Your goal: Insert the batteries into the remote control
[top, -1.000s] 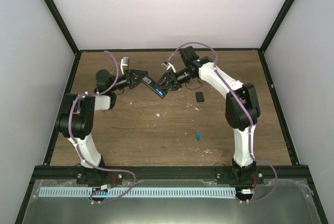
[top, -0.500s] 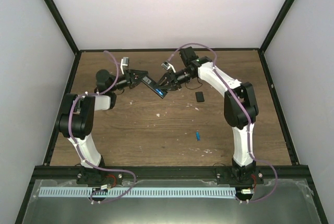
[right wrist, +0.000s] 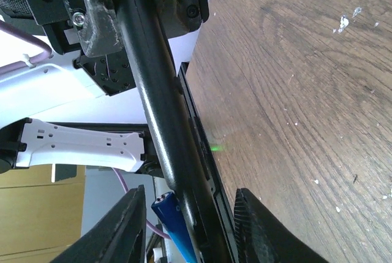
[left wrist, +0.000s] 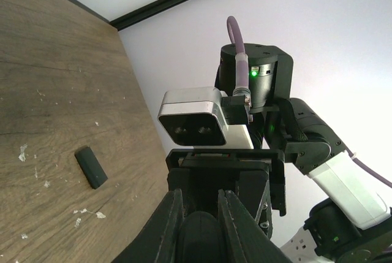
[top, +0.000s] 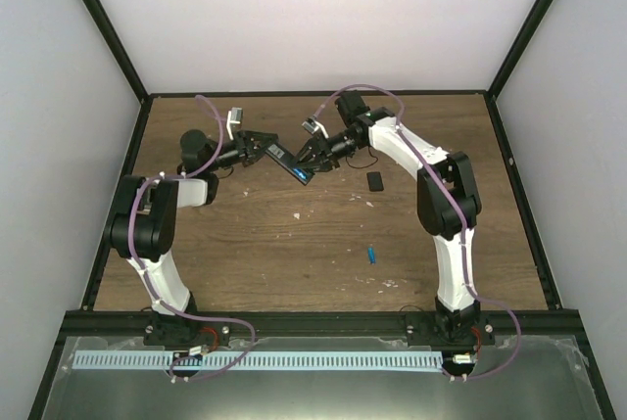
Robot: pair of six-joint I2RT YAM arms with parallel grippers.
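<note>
Top view: mid-frame, the left claw (top: 257,149) is clamping the remote control (top: 291,163) beside the right claw (top: 309,154); one battery (top: 372,255) is lying lower right on the table (top: 245,239).

Left wrist: fingers (left wrist: 166,229) are pinching the remote control (left wrist: 199,238).

Right wrist: the right claw (right wrist: 187,226) is straddling the remote control (right wrist: 162,110) and a second battery (right wrist: 171,220); whether it is gripping, I cannot tell.

High overhead, two facing wrist close-ups

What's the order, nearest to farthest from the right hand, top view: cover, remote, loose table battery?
1. Remote, right at the right hand.
2. Cover, on the table, to the hand's right.
3. Battery, nearer the arm bases.
</note>
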